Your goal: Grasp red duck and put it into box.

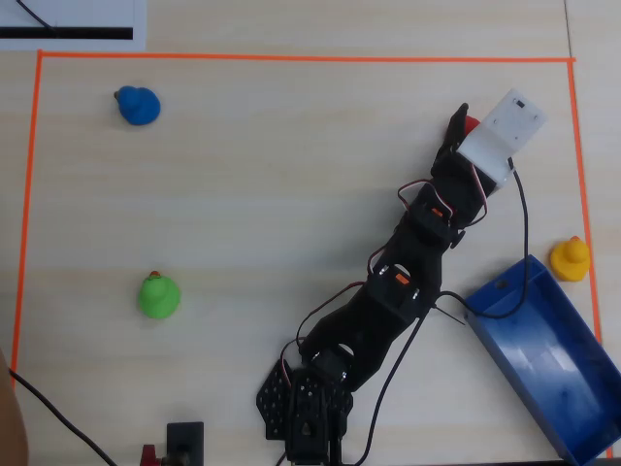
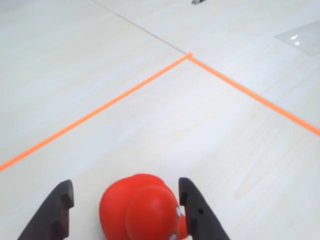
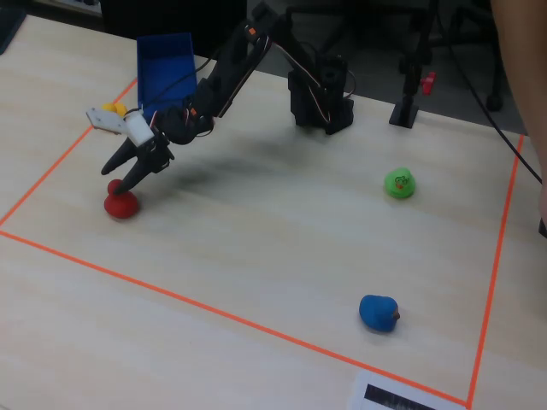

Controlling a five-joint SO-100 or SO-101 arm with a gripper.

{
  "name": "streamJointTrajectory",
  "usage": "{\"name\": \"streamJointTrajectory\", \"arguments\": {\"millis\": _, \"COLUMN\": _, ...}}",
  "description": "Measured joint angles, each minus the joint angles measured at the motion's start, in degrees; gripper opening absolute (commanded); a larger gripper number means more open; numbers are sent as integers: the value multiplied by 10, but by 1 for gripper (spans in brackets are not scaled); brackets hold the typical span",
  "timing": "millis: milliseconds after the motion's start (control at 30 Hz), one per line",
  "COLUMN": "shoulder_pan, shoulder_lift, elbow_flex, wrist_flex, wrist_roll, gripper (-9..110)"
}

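Observation:
The red duck [image 2: 142, 207] sits on the table between my gripper's [image 2: 125, 192] two black fingers. The right finger [image 2: 192, 205] is close against the duck's head; the left finger [image 2: 57, 207] stands apart with a gap. The gripper is open and low over the duck. In the overhead view the duck [image 1: 472, 124] peeks out beside the gripper [image 1: 461, 121] near the far right corner. In the fixed view the gripper [image 3: 115, 178] hangs just over the duck [image 3: 120, 203]. The blue box [image 1: 572, 379] lies at the lower right of the overhead view and is also in the fixed view [image 3: 162, 64].
A yellow duck [image 1: 570, 258] sits just beyond the box's end. A green duck [image 1: 158, 296] and a blue duck [image 1: 139, 105] lie far left in the overhead view. Orange tape [image 1: 291, 58] borders the work area. The arm's base [image 1: 310, 408] is at the bottom.

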Motion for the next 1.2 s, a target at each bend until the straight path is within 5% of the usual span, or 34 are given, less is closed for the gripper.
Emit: {"name": "streamJointTrajectory", "arguments": {"millis": 1200, "shoulder_pan": 5, "shoulder_lift": -38, "elbow_flex": -18, "wrist_flex": 29, "wrist_roll": -101, "gripper": 20}}
